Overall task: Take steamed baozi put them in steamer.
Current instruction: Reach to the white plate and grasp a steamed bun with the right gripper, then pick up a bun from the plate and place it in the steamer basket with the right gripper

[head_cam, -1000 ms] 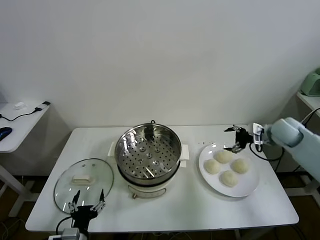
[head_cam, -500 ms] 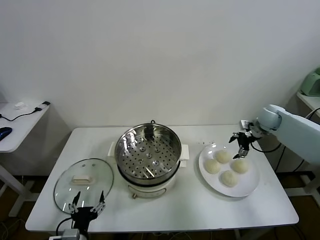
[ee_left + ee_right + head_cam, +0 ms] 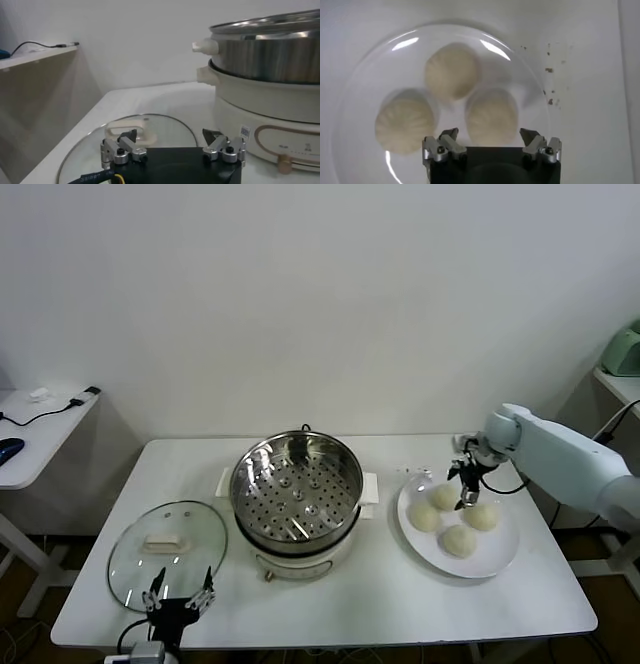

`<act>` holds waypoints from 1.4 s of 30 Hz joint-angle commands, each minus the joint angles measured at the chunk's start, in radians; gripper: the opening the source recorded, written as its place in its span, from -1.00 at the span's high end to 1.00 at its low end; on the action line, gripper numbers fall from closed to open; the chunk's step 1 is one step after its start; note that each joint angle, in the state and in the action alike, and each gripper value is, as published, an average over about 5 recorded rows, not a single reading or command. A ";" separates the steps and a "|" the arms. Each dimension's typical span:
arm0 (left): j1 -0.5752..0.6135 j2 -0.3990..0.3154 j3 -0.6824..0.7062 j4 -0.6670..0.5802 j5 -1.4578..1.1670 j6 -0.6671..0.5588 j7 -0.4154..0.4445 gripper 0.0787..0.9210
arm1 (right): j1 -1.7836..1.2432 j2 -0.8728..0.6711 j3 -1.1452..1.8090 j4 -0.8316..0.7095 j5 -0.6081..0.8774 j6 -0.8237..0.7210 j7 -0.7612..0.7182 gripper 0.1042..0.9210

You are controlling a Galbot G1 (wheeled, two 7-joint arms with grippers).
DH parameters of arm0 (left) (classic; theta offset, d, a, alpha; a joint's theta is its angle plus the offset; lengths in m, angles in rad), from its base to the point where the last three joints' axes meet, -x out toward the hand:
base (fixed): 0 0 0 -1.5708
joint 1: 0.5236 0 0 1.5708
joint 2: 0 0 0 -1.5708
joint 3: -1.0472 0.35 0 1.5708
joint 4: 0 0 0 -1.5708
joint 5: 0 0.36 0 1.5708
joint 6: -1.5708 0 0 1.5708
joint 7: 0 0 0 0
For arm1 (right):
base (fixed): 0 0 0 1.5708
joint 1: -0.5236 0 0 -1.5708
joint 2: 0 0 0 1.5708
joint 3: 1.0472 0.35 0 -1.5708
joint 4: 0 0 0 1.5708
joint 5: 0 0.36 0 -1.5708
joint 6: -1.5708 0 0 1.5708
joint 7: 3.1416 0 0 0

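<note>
Several cream-white steamed baozi [image 3: 458, 540] lie on a white plate [image 3: 503, 556] at the table's right. My right gripper [image 3: 461, 489] hangs open just above the plate's back left part, pointing down. In the right wrist view one baozi [image 3: 491, 116] sits just ahead of the gap between the open fingers of that gripper [image 3: 490, 134], untouched, and two more baozi [image 3: 452, 71] lie beyond it. The steel steamer [image 3: 296, 489] stands mid-table with its perforated tray bare. My left gripper [image 3: 180, 602] waits open at the table's front left edge.
A round glass lid [image 3: 167, 549] lies flat left of the steamer, right in front of the left gripper [image 3: 170, 134]. The steamer's cream base [image 3: 270, 122] rises close beside it. A side desk [image 3: 40, 424] stands far left. Crumbs [image 3: 549, 70] dot the table by the plate.
The right gripper came from behind the plate's back edge, moved left and down over the baozi, and turned to point downward. The left arm has barely shifted.
</note>
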 commanded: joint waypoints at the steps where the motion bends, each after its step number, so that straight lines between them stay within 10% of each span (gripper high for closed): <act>1: 0.000 -0.001 0.003 0.001 0.005 -0.001 -0.001 -0.77 | -0.038 0.068 0.049 -0.104 -0.040 -0.005 0.017 -0.76; 19: 0.009 -0.003 0.006 -0.020 0.008 0.002 -0.008 -0.77 | 0.312 0.025 -0.209 0.115 0.170 0.014 -0.042 -0.33; 31: 0.013 0.004 0.024 -0.037 0.009 0.002 -0.009 -0.77 | 0.803 0.306 -0.410 0.469 0.412 0.220 -0.100 -0.32; 42: 0.030 0.002 0.029 -0.050 0.025 -0.016 -0.013 -0.77 | 0.638 0.532 -0.405 0.422 0.052 0.633 -0.092 -0.32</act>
